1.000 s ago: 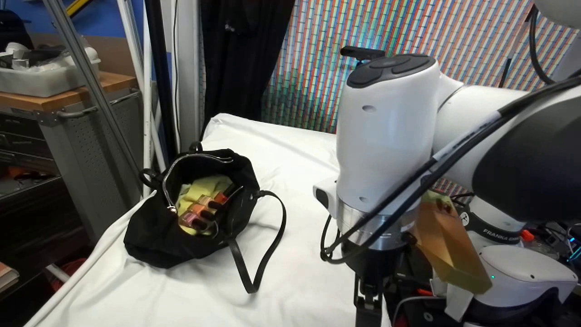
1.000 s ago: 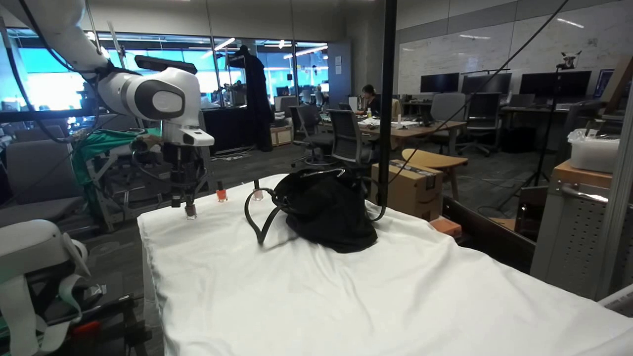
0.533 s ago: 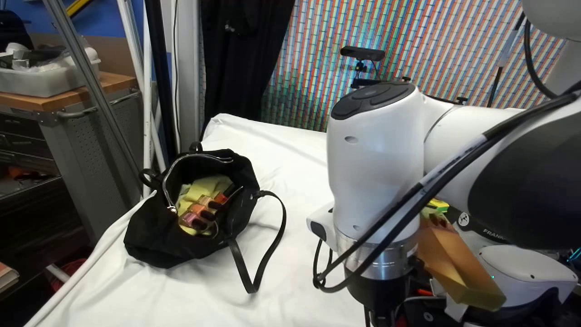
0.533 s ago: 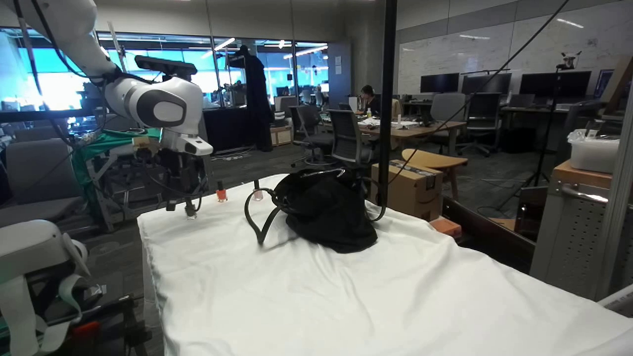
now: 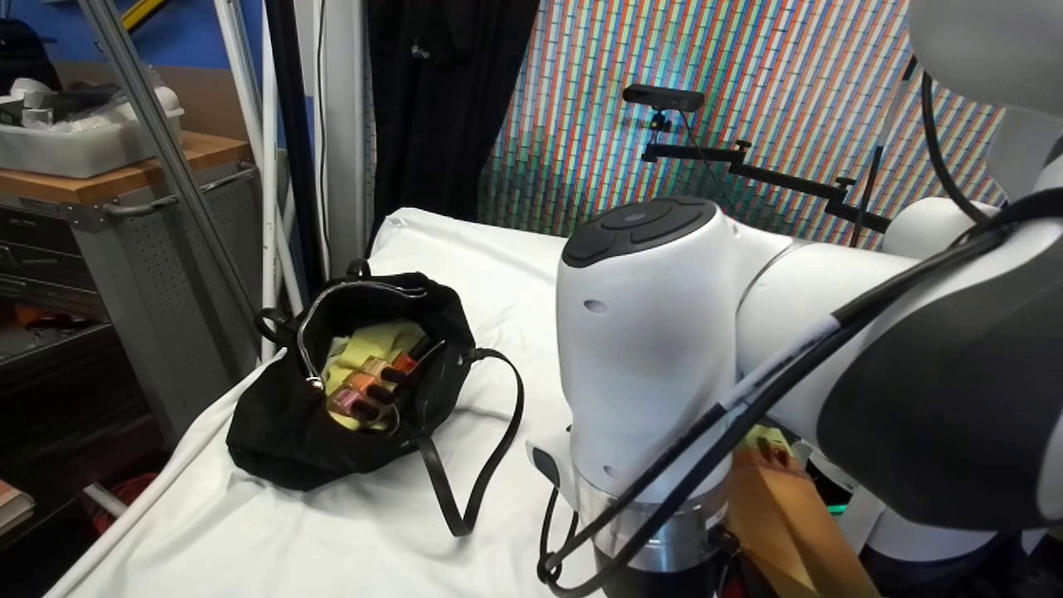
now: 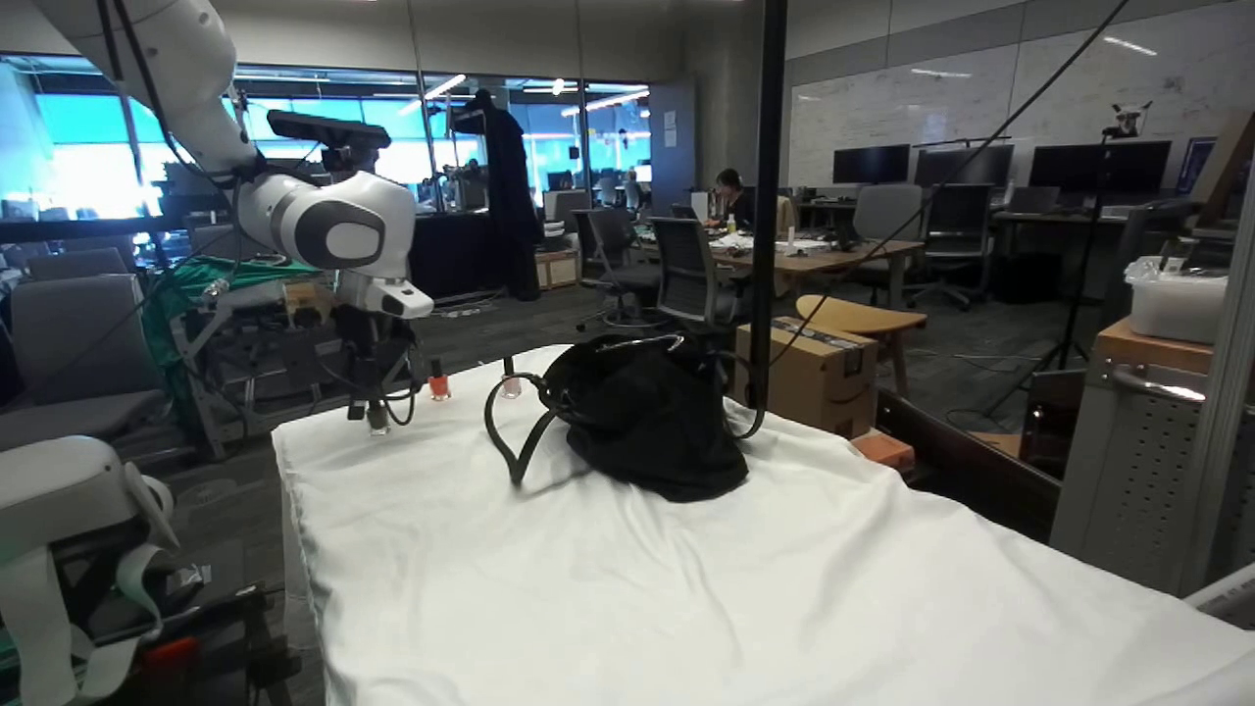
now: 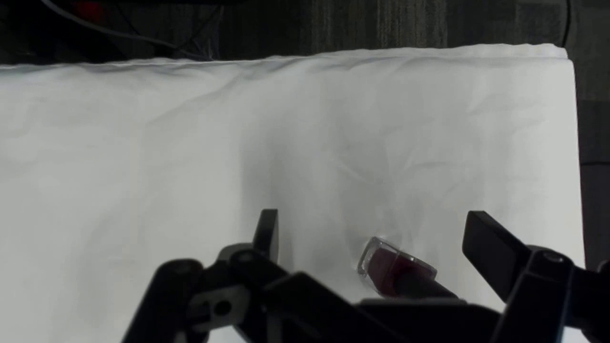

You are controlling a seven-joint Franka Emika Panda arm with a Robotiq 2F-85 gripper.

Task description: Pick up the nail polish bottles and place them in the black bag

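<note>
While the gripper point(image 7: 374, 228) is poised over the white cloth point(image 7: 167, 200) with its jaws spread wide and gripping nothing, a dark red nail polish bottle point(image 7: 388, 267) is framed between its fingers point(image 7: 268, 233) in the wrist view, with cloth seen on either side of the glass; the cap is partly covered by the gripper, and how far down between the tips the bottle sits cannot be told. In an exterior view the same bottle is shown upright on the cloth, right at the gripper. An orange bottle point(image 6: 440, 386) is seen near the gripper, and a pale pink bottle point(image 6: 511, 385) farther from it, near the black bag point(image 6: 657, 431); both are upright and dark-capped. The bag is placed well apart from the gripper, past these two. In an exterior view its open mouth is shown, with several small dark-capped bottles point(image 5: 362, 384), pink to orange-red, laid on the yellow-green lining point(image 5: 390, 335), away from the gripper. There the gripper is cut off by the lower edge, below the white arm point(image 5: 648, 357).
</note>
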